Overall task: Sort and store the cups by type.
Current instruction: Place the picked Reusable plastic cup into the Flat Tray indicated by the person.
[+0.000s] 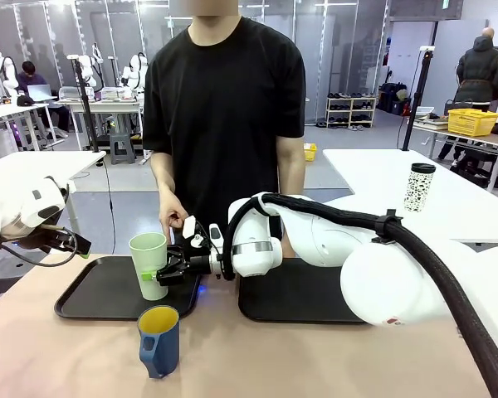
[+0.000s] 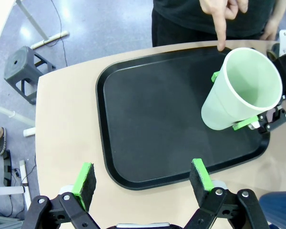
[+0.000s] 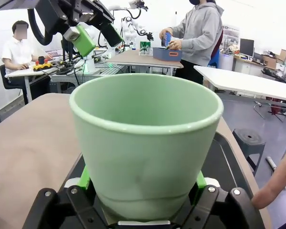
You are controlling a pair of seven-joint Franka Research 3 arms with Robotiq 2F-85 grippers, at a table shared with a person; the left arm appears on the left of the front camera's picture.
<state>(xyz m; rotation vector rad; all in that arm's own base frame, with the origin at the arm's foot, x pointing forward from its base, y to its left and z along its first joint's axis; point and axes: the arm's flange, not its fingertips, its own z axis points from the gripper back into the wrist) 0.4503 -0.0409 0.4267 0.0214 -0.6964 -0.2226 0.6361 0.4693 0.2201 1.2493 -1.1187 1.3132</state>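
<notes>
Left wrist view: mug cropped; left end effector open, right one grips tumbler.

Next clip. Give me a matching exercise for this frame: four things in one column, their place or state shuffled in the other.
1. tall pale mint-green plastic tumbler
2. short dark blue mug, yellow inside
3. robot's left hand
4. person's index finger

A. open, clear of both cups
B. on the tabletop, outside the black plastic tray
C. clamped in the robot's right hand
D. pointing down at the tray's edge

Pairs: 1-C, 2-B, 3-A, 4-D.
</notes>
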